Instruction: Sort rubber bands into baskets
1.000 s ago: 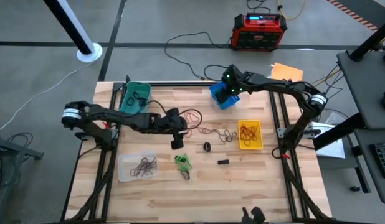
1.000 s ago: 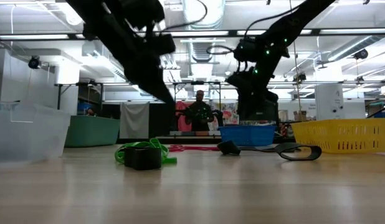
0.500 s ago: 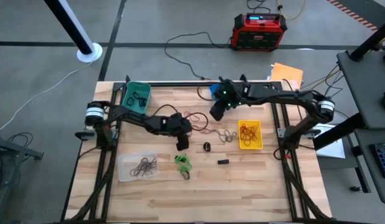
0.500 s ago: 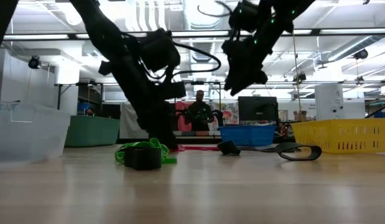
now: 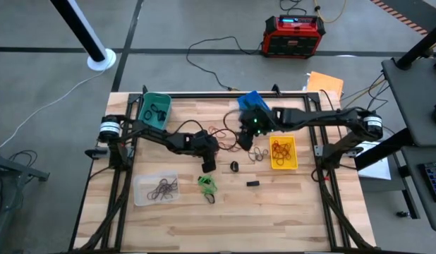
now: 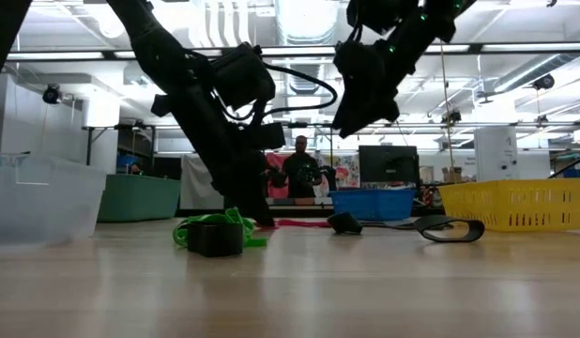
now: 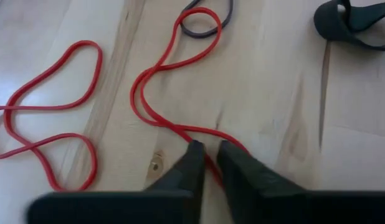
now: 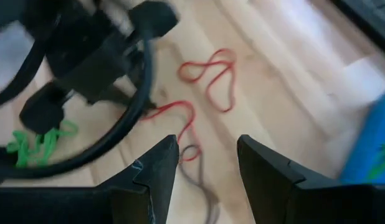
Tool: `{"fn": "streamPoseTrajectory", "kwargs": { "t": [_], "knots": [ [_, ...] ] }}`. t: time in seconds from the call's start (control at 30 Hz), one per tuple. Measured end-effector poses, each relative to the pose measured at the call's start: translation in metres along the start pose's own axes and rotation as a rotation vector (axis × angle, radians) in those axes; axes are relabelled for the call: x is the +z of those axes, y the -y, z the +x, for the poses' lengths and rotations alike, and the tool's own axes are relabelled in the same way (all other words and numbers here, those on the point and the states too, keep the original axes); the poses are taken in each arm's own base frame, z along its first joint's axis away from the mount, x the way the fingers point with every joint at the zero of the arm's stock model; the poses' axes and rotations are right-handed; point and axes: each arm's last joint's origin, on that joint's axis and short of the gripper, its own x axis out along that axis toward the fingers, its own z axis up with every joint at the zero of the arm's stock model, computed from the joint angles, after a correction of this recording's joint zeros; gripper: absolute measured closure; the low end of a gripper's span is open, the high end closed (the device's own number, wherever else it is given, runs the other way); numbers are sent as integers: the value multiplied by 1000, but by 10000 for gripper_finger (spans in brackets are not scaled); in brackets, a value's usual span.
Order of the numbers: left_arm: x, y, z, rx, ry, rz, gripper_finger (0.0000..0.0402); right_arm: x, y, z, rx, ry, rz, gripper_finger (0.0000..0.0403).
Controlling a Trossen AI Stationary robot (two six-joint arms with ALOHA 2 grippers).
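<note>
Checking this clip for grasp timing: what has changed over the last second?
The left gripper dropped to the table and closed its fingers on a red rubber band. The right gripper, fingers open, swung from the blue basket toward the table's middle. Baskets and other bands stayed put.

Wooden table with bands, baskets

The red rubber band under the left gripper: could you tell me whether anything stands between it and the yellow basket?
Yes. The left gripper pinches the red rubber band. Toward the yellow basket, the right gripper hovers mid-table over loose bands, so it stands in the path.
</note>
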Motion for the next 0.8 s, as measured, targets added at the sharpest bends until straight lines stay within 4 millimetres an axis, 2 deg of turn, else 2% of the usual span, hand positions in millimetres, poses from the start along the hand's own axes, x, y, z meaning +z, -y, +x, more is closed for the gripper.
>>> {"fn": "streamPoseTrajectory", "kwargs": {
  "t": [0.07, 0.2, 0.43, 0.57, 0.8],
  "knots": [
    [0, 0, 0, 2, 0, -3, 391, -10, -5, 6, 17, 1, -18, 243],
    [1, 2, -3, 13, 9, 21, 399, -29, -14, 18, 59, 40, -83, 243],
    [6, 6, -22, 10, 47, 78, 401, -56, -29, 31, 132, 168, -263, 243],
    [16, 6, -40, -3, 117, 81, 401, -60, -32, 32, 155, 244, -295, 243],
    [17, 11, -55, -60, 123, 142, 401, -59, -31, 32, 103, 257, -280, 243]
  ]
}}
